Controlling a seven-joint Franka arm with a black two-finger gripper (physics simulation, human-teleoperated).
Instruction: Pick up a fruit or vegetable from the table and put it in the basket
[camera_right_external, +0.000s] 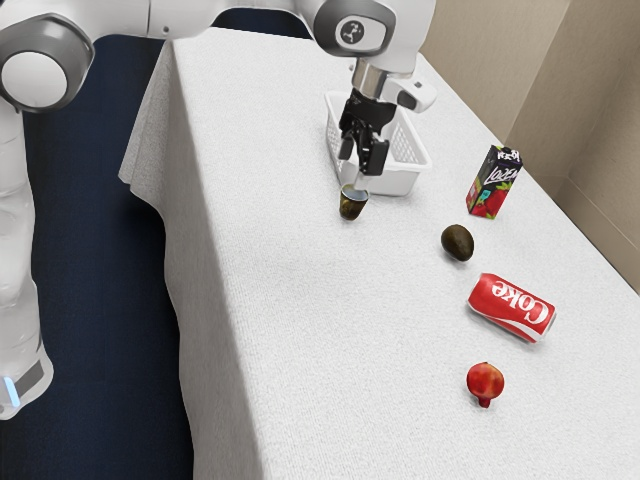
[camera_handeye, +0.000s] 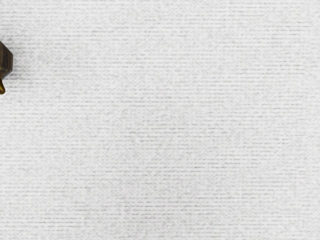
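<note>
My gripper (camera_right_external: 357, 180) is in the exterior view's upper middle, above the table, in front of the basket and over a small dark cup. Its black fingers stand open, and I see nothing held between them. A dark avocado (camera_right_external: 457, 242) lies to the exterior view's right of the cup. Nearer the camera lies a red pomegranate (camera_right_external: 485, 381), past the can. The white perforated basket (camera_right_external: 400, 184) is partly covered by my hand.
The dark cup (camera_right_external: 353, 204) stands below my gripper; a dark, gold-trimmed object (camera_handeye: 5, 61) sits at the wrist view's edge. A red Coke can (camera_right_external: 511, 308) lies between avocado and pomegranate. An upright juice carton (camera_right_external: 494, 183) is behind the avocado. White cloth covers the table (camera_right_external: 310, 350).
</note>
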